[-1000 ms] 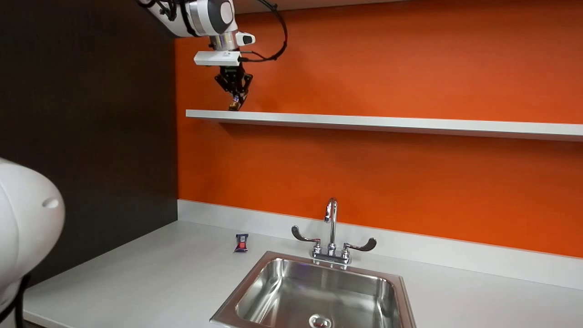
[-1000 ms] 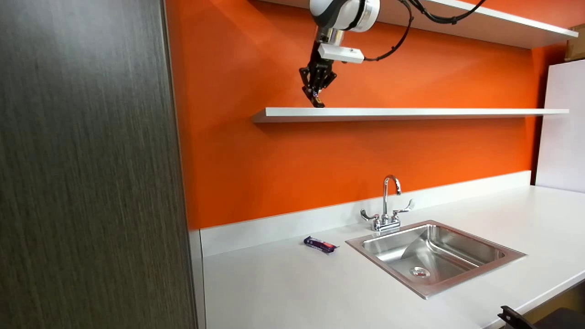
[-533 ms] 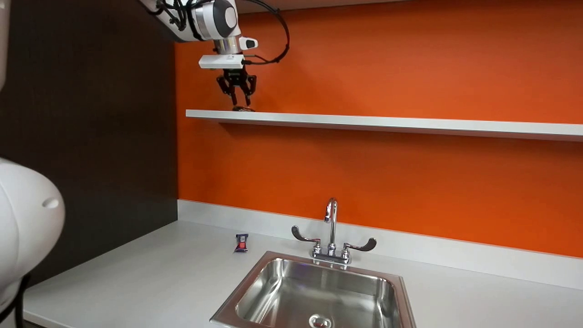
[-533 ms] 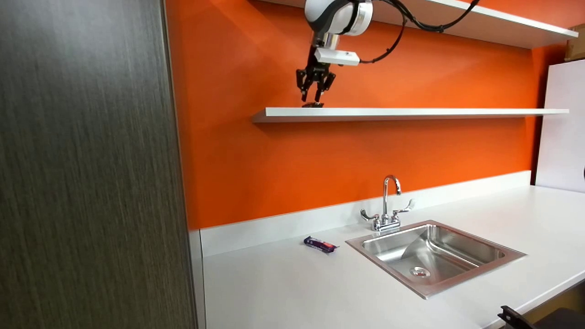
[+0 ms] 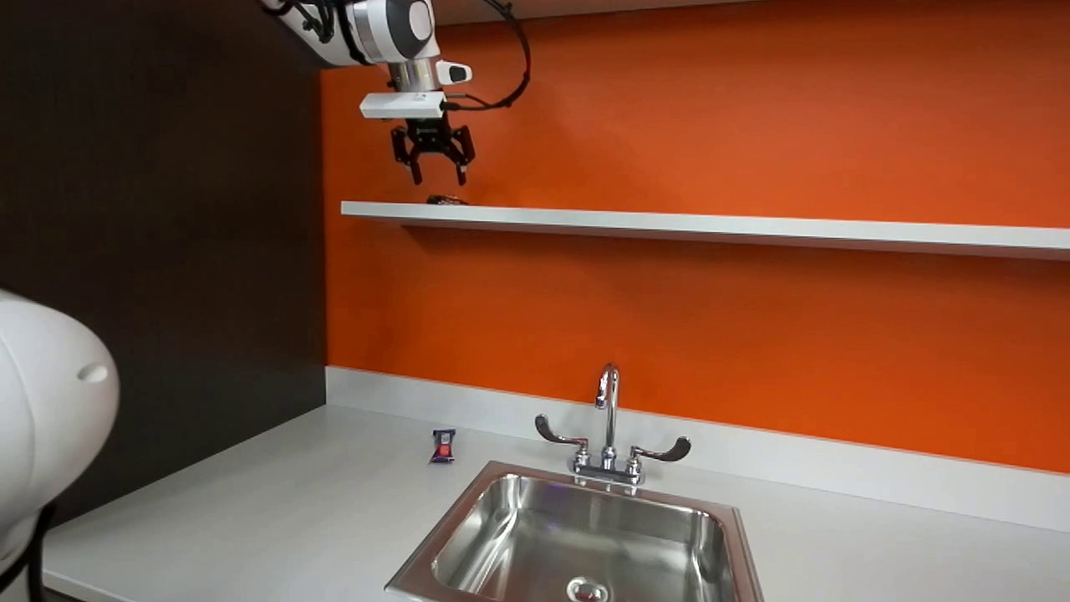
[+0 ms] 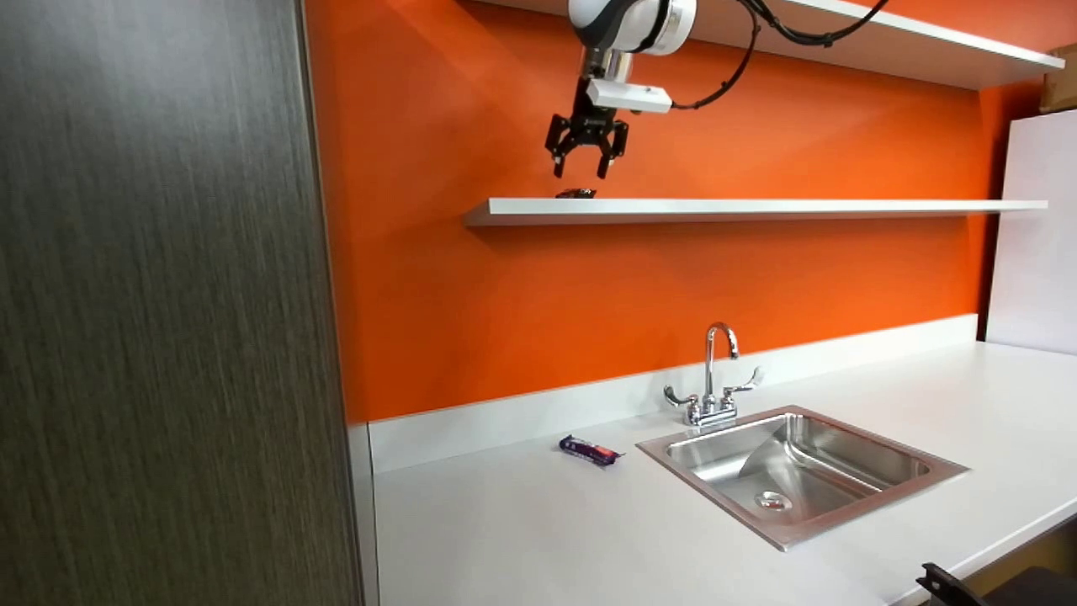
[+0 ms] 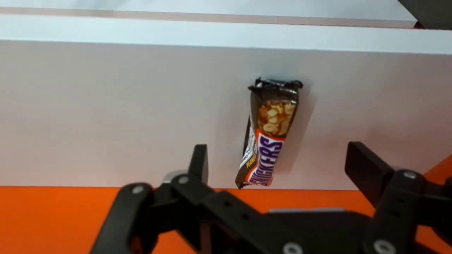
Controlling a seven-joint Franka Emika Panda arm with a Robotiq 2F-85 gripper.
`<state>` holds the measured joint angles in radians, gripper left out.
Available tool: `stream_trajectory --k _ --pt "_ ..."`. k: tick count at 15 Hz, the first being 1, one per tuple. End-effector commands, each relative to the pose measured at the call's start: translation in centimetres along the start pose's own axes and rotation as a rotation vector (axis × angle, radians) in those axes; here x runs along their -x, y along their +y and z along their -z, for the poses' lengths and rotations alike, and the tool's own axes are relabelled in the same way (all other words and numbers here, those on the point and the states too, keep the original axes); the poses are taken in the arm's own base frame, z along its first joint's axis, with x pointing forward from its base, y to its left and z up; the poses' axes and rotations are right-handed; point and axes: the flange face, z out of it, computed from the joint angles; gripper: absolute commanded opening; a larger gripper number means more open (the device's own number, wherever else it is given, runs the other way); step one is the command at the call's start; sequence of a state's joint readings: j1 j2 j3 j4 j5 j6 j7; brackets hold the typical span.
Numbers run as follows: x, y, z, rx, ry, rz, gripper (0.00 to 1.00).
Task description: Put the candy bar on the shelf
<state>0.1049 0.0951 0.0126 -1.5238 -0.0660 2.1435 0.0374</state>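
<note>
The candy bar (image 7: 270,134) lies on the shelf (image 7: 123,106), crosswise and a little slanted, one end by the orange wall (image 7: 53,215); only the wrist view lets me read SNICKERS on its wrapper, next to a picture of nuts. In both exterior views the same bar is a dark scrap peeking over the shelf's front edge, its print too small to make out. Over it hangs the pincer (image 5: 439,178), spread wide with nothing in its grip, a finger to either side of the bar and the tips apart from it. Down on the pale, smooth counter (image 6: 505,522), both exterior views show a second bar (image 6: 591,452) in purple with a red patch; it lies near the steel sink (image 5: 610,510), which is let into the top with a chrome faucet (image 5: 611,435) behind. A dark panel (image 6: 168,295) closes off the left. In an exterior view I see an upper shelf (image 6: 858,42), and at its far end a brown box (image 6: 1062,80) and a white panel (image 6: 1039,236); in an exterior view, a rounded white part of the robot (image 5: 58,401) bulges in at the edge.
</note>
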Motion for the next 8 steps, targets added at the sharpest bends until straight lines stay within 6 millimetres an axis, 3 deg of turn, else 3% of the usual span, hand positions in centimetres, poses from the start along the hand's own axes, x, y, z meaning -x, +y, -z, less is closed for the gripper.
stream_trajectory --k 1,8 --pt "4.0 0.5 2.9 -0.002 -0.038 0.002 1.00" --pt "12.8 0.0 5.8 -0.025 -0.174 0.038 1.00"
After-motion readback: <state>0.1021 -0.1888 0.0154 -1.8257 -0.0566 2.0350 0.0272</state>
